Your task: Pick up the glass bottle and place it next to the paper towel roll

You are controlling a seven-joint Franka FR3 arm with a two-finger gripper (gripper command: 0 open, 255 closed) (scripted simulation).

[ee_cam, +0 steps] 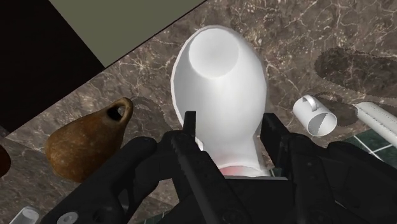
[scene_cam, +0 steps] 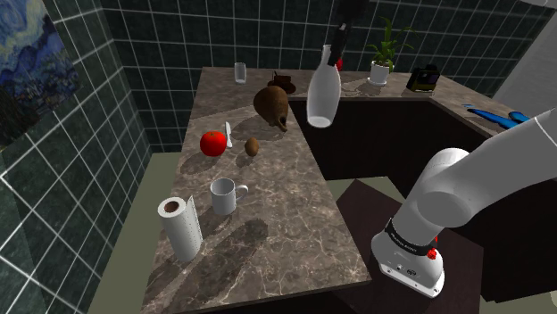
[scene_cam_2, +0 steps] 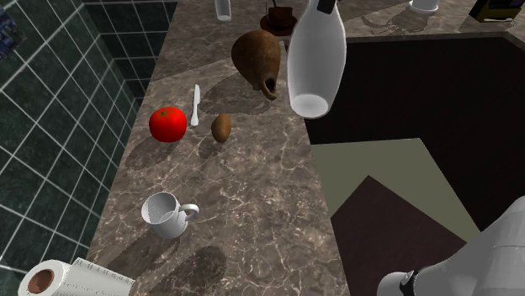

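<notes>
The bottle (scene_cam: pixel 323 92) is plain white. It hangs high over the counter's right edge, held by the neck in my gripper (scene_cam: pixel 336 52), which is shut on it. In the second exterior view the bottle (scene_cam_2: pixel 317 60) hangs base down beside the brown jug. The wrist view shows both fingers (ee_cam: pixel 189 130) clasping the bottle (ee_cam: pixel 219 95) just below the neck. The paper towel roll (scene_cam: pixel 180 227) stands upright at the counter's near left corner, and its top (scene_cam_2: pixel 63 279) also shows in the second exterior view.
On the marble counter (scene_cam: pixel 277 214) are a white mug (scene_cam: pixel 225 195), a red tomato (scene_cam: pixel 212 143), a white knife (scene_cam: pixel 228 134), a small brown fruit (scene_cam: pixel 253 146), a brown jug on its side (scene_cam: pixel 272 103) and a glass (scene_cam: pixel 240 72). A potted plant (scene_cam: pixel 384 53) stands at the back.
</notes>
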